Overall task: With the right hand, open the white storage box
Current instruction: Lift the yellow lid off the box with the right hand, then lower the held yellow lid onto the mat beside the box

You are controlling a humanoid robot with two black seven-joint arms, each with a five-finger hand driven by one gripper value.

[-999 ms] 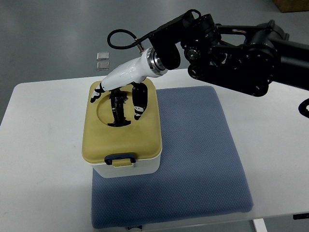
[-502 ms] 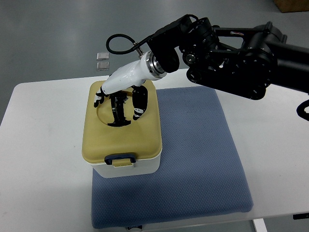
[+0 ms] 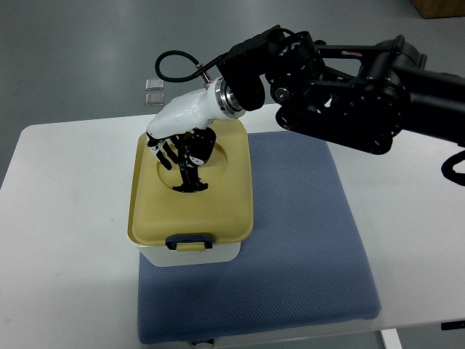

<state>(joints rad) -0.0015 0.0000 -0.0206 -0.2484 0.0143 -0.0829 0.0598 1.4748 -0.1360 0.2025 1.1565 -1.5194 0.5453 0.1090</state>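
A white storage box (image 3: 190, 254) with a pale yellow lid (image 3: 221, 207) stands on the left part of a blue mat (image 3: 305, 240). The lid has a blue latch (image 3: 189, 240) at its front edge and a round recess with a black handle (image 3: 190, 180). My right hand (image 3: 182, 149), white with black fingers, reaches down into the recess and its fingers are curled around the handle. The lid sits raised and shifted right, overhanging the white base. The left arm does not show.
The mat lies on a white table (image 3: 65, 240), with bare table on both sides of it. My black right arm (image 3: 349, 80) spans the upper right. Two small grey squares (image 3: 154, 93) lie on the floor beyond the table's far edge.
My right hand's fingers have closed on the handle. The lid has come up off the box and moved a little to the right.
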